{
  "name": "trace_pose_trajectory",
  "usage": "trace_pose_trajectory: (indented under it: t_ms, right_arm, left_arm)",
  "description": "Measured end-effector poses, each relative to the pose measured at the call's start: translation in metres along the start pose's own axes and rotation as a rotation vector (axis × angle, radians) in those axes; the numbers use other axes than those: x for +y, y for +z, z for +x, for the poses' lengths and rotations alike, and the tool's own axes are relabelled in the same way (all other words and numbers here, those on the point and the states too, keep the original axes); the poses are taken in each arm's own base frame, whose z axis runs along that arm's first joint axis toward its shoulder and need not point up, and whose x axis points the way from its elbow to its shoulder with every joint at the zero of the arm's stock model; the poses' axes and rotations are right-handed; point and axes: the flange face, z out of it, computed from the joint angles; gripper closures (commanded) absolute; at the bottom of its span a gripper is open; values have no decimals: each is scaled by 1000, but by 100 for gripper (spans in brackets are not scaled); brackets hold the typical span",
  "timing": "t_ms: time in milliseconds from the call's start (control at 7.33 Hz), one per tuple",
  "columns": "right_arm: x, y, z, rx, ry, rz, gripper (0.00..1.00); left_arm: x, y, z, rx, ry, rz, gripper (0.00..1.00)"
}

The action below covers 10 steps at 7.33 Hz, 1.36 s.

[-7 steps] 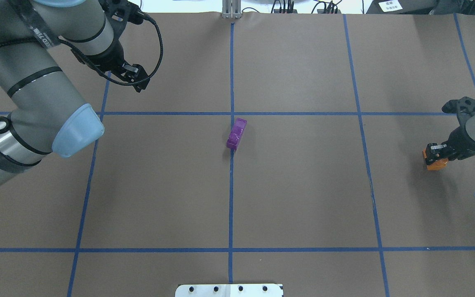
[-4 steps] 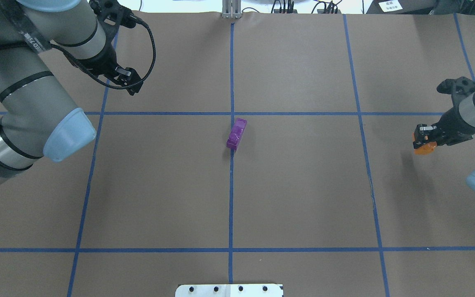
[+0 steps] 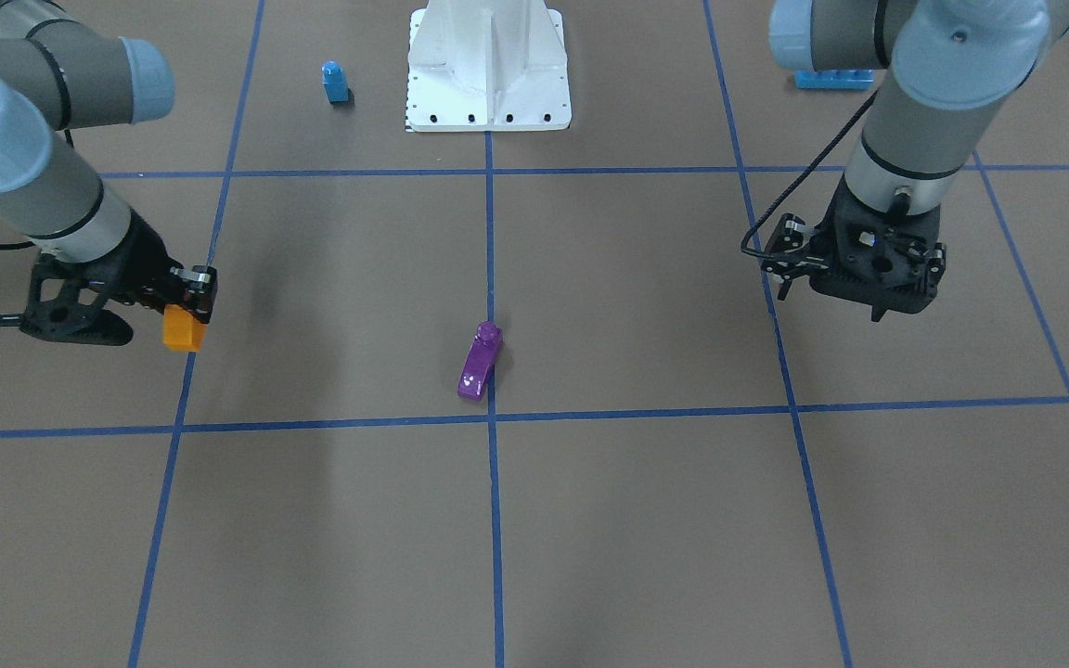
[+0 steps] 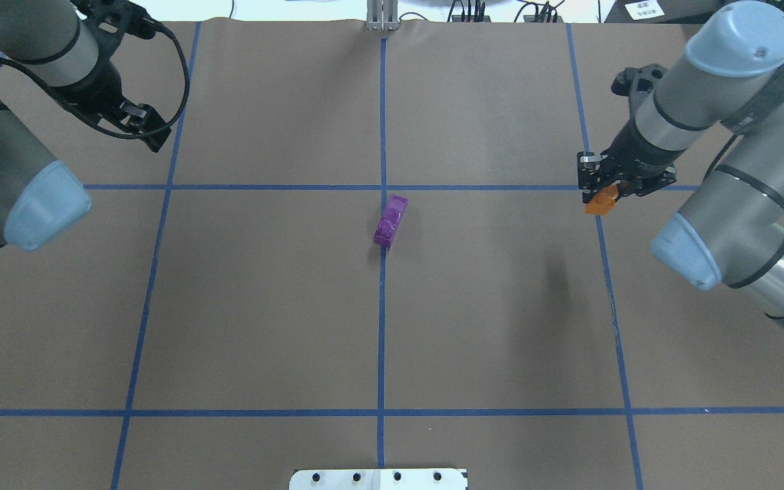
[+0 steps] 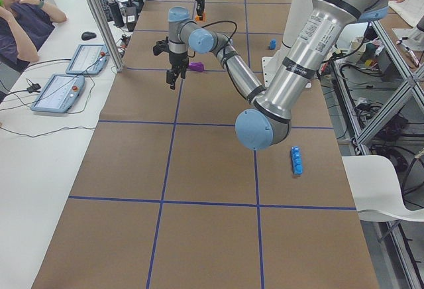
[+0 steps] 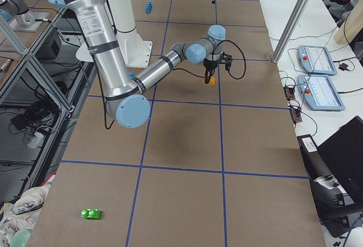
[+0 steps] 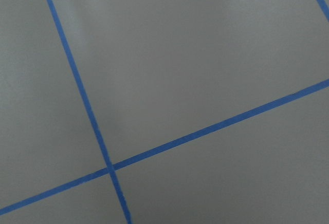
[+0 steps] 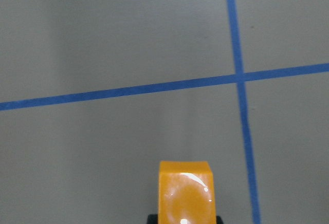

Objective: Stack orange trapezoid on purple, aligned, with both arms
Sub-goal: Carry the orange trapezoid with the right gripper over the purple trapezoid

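The purple (image 4: 390,220) trapezoid brick lies alone on the brown table near its centre, on the middle blue tape line; the front-facing view shows the purple (image 3: 480,362) with its stud toward the robot. My right gripper (image 4: 611,190) is shut on the orange trapezoid (image 4: 598,203), which hangs above the table well to the right of the purple. The orange trapezoid (image 3: 183,328) also fills the bottom of the right wrist view (image 8: 185,193). My left gripper (image 4: 147,129) hovers at the far left, open and holding nothing.
A small blue brick (image 3: 335,82) and a long blue brick (image 3: 833,79) lie near the white base pedestal (image 3: 488,65). A green brick (image 6: 91,213) sits at the table's right end. A person (image 5: 23,20) and control tablets (image 5: 56,93) are beside the table.
My right gripper has carried the orange trapezoid from the right edge inward and farther from the robot, toward the purple. My left arm has drawn back to the left.
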Motion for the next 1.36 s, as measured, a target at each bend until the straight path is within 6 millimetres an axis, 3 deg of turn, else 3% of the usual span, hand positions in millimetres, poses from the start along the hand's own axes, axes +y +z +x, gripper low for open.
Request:
trace_pose_trajectory:
  t_ms: [409,682,1091,1364]
  right_arm:
    - [28,5,-151,-35,105,-25,100]
    - [35,16,-221,-29,203,-50,100]
    - [25,30,-281,9,331,-63,100]
    - [25,47,-292,23,344,-43,100]
  left_arm:
    - [34,10,-86,-23,9,-45,0]
    - [46,15,-111,-33,17,-61,0]
    - [51,20,-119,-36,15,-71,0]
    - [52,21,-120,-37,15,-73,0]
